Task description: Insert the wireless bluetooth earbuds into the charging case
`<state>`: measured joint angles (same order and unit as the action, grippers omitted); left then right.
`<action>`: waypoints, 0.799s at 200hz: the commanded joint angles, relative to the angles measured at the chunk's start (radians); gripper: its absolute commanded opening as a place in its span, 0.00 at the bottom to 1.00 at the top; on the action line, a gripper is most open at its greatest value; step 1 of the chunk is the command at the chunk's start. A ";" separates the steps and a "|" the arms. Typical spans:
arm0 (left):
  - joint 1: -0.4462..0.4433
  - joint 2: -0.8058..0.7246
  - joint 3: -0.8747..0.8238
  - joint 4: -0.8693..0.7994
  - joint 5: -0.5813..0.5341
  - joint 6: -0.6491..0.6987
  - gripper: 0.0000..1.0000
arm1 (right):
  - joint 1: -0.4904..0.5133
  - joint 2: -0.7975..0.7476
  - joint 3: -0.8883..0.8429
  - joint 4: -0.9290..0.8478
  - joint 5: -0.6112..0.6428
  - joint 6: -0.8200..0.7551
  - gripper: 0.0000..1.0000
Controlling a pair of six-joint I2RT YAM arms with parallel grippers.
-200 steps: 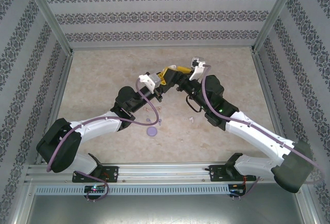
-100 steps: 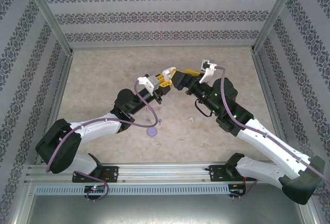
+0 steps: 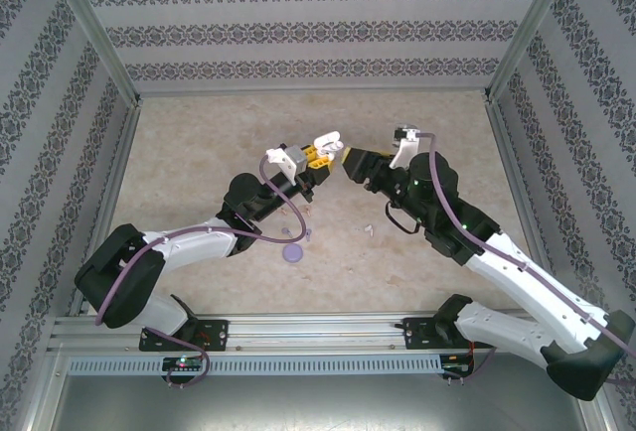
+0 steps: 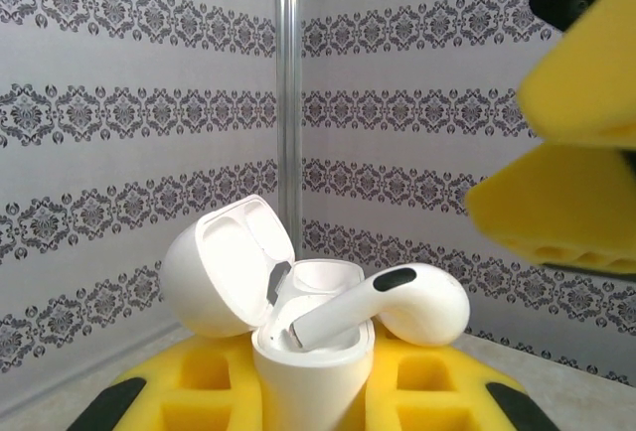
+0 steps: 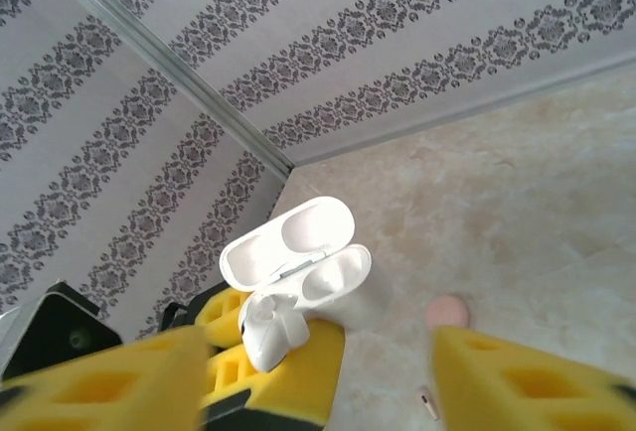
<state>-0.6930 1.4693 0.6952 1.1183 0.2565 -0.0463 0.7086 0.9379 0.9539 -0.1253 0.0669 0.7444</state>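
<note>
My left gripper [image 3: 316, 153] is shut on a white charging case [image 4: 313, 371] and holds it upright above the table with its lid [image 4: 224, 267] swung open. A white earbud [image 4: 397, 302] lies slanted in the case, stem down in one well and head sticking out over the rim. The other well [image 5: 333, 277] looks bare. My right gripper [image 3: 350, 159] hovers just right of the case, open, with nothing between its yellow fingers [image 5: 527, 381]. Tiny loose earbuds [image 3: 367, 229] lie on the table below.
A small round lilac case [image 3: 293, 251] sits on the table in front of the left arm, with small earbuds [image 3: 307, 235] beside it. A pinkish earbud [image 5: 427, 403] lies near a pinkish disc [image 5: 447, 310]. Patterned walls close off the marbled tabletop [image 3: 199, 153].
My right gripper has pulled back to the right, away from the case, leaving the white earbud resting in it. The left gripper has kept its hold, shifting only slightly.
</note>
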 commanded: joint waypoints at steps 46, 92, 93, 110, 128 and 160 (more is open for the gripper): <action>-0.011 0.003 -0.002 0.081 -0.002 -0.015 0.00 | -0.006 -0.005 0.016 -0.088 -0.011 0.053 0.00; -0.011 0.007 0.001 0.076 0.000 -0.014 0.00 | 0.019 0.069 0.054 -0.065 -0.030 0.056 0.00; -0.011 0.007 0.002 0.077 0.000 -0.014 0.00 | 0.021 0.072 0.055 -0.063 -0.030 0.056 0.00; -0.011 0.009 0.002 0.078 0.000 -0.015 0.00 | 0.030 0.090 0.069 -0.059 -0.030 0.055 0.00; -0.011 0.010 0.001 0.078 0.001 -0.014 0.00 | 0.036 0.107 0.080 -0.051 -0.031 0.055 0.00; -0.011 0.013 0.003 0.078 0.003 -0.013 0.00 | 0.045 0.133 0.101 -0.043 -0.035 0.054 0.00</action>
<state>-0.6930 1.4765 0.6937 1.1378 0.2565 -0.0467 0.7380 1.0569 1.0130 -0.1940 0.0425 0.7902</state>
